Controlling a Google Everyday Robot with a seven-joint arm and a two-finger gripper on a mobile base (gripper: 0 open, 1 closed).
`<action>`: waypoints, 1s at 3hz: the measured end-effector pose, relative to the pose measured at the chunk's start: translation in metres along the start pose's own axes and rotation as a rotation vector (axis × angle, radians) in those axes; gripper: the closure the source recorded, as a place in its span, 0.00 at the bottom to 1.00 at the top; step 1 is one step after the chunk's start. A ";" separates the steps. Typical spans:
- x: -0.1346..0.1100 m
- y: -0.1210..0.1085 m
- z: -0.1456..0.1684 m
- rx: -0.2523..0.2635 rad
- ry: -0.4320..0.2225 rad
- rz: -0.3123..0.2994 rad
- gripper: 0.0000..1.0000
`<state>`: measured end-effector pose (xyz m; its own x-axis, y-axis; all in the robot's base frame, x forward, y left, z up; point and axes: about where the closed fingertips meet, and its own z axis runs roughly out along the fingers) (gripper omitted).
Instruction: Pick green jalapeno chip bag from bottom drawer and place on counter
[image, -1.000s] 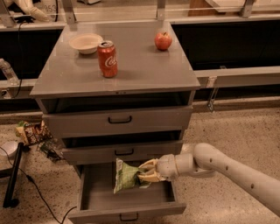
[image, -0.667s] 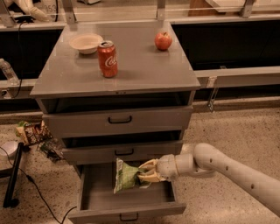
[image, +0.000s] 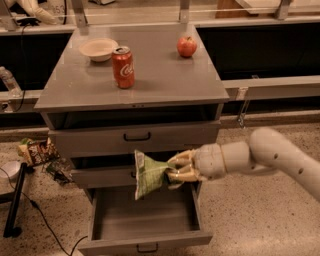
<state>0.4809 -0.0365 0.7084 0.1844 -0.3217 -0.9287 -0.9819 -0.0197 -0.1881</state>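
Observation:
The green jalapeno chip bag hangs in the air in front of the middle drawer, above the open bottom drawer. My gripper is shut on the bag's right edge, reaching in from the right on a white arm. The bottom drawer is pulled out and its inside looks empty. The counter is the grey cabinet top above, well above the bag.
On the counter stand a red cola can, a pale bowl and a red apple. Snack packets lie on the floor to the left. A black stand leg and cable lie at lower left.
The bag has been lifted up out of the bottom drawer to the level of the middle drawer, with my gripper rising with it.

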 end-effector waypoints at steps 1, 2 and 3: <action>-0.117 -0.026 -0.050 0.036 0.019 -0.115 1.00; -0.189 -0.048 -0.082 0.091 0.004 -0.219 1.00; -0.195 -0.053 -0.087 0.105 0.002 -0.232 1.00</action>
<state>0.4932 -0.0550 0.9275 0.4039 -0.3219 -0.8563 -0.9036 0.0052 -0.4282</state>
